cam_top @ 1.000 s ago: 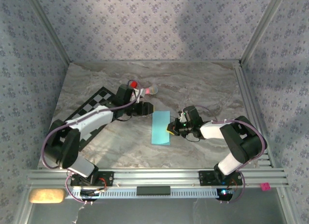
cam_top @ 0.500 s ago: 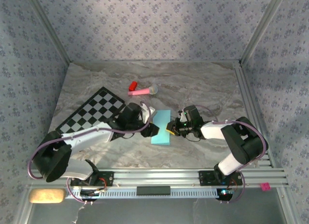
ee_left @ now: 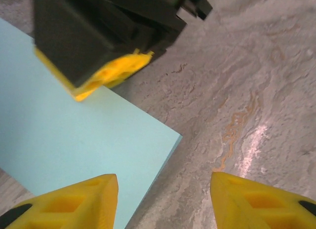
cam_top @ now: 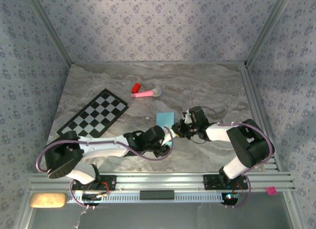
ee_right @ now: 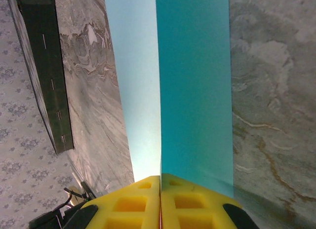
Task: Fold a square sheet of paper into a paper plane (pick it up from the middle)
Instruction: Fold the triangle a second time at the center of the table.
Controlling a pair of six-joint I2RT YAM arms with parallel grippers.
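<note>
The square sheet of paper (cam_top: 165, 118) lies near the middle of the tabletop (cam_top: 217, 91). It is thin, light and limp, likely to slide on the marble and crease wherever pinched. The right end effector (ee_right: 160, 182) is clenched on its edge, perhaps over a doubled layer. The left end effector (ee_left: 163, 178) hangs released above one corner. An edge looks the safest hold.

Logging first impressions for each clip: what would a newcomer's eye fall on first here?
The light-blue paper in the middle of the table stands out most, with the right gripper shut on its edge. The left gripper stands open at a corner of it. Farther back on the left lie a checkered mat and a pink stick toy.
</note>
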